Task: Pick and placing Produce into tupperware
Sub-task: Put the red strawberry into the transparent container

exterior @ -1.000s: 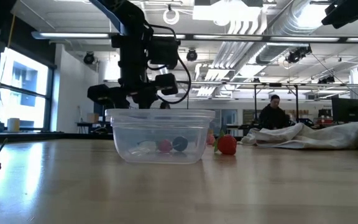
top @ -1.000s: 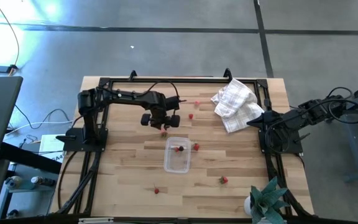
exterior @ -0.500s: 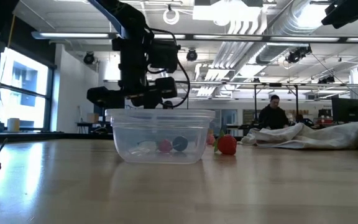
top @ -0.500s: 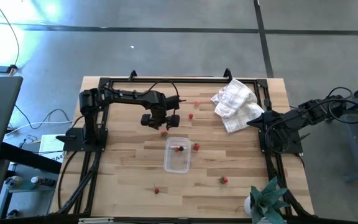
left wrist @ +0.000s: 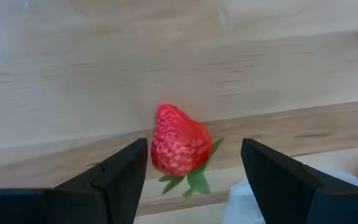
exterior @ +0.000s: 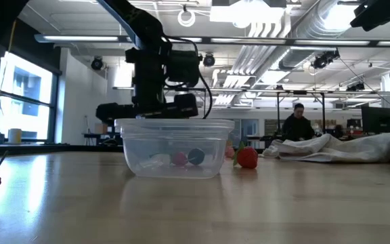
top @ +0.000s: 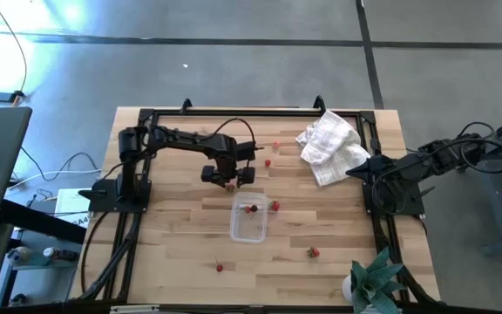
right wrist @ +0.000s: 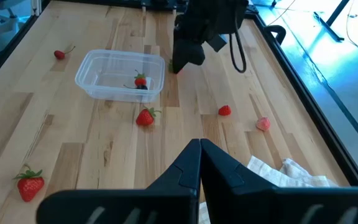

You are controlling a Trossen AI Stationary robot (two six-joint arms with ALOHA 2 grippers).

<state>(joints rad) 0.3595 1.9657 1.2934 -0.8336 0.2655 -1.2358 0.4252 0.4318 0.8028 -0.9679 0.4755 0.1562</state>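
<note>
While the left claw (left wrist: 194, 163) hangs spread wide over a strawberry (left wrist: 179, 148) lying on the bench (top: 172, 235) just beyond the far end of the tupperware (top: 248, 218), nothing is gripped yet. The berry sits between the fingers but closer to one of them, so a closing squeeze may roll it aside or pinch only its leafy top. The tupperware, already holding a berry or two, is near enough that a low swing could knock its rim. More berries lie scattered around the tupperware. The right claw (right wrist: 199, 163) waits clenched and empty, well apart from the tupperware beside a white cloth (top: 329, 145).
</note>
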